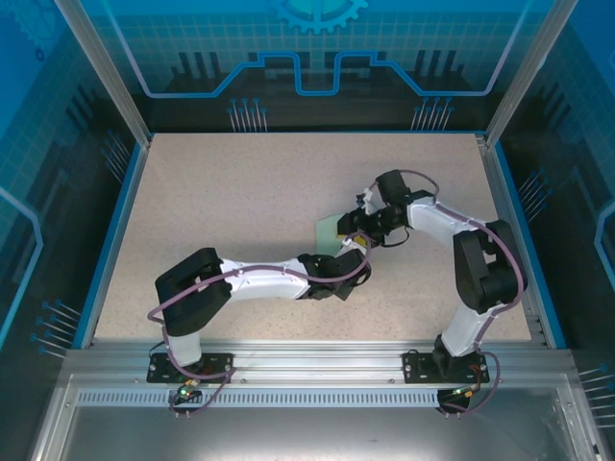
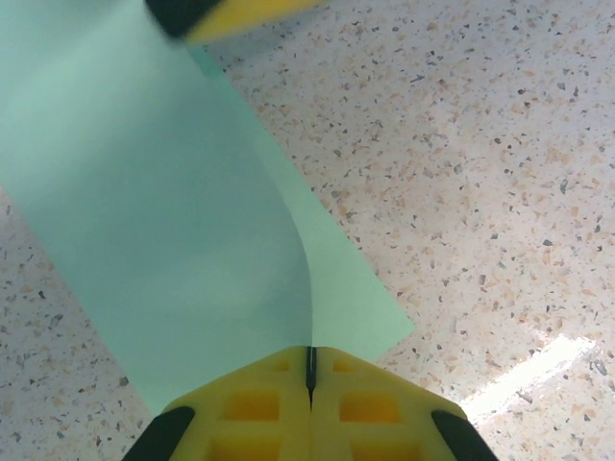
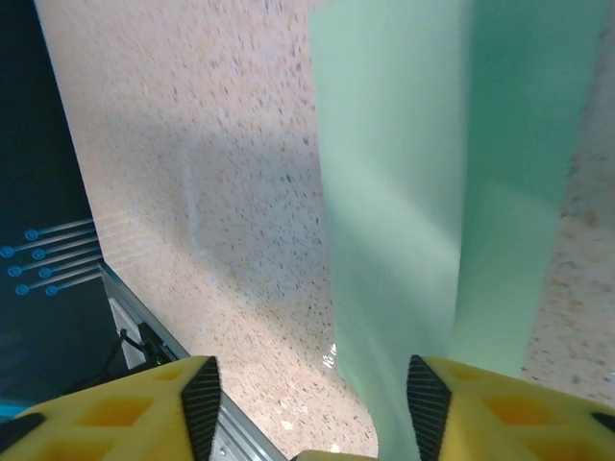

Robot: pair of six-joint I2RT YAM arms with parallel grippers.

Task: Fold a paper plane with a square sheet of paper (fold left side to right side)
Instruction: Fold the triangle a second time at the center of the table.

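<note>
Near middle of table (image 1: 240, 192), between arms, I saw square sheet of paper (image 2: 163, 221) raised and curled. Edge was clenched in left end effector (image 2: 309, 370); right end effector (image 3: 315, 389) was released, jaws apart beside sheet. Risk I judged: single pinch could let sheet swing, skewing fold, or tear. Count: one sheet, two end effectors.

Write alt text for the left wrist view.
The left gripper, its yellow jaws shut at the bottom edge, pinches a pale green sheet of paper whose upper layer curves over a flat part on the speckled table. Another yellow fingertip shows at the top edge.
</note>
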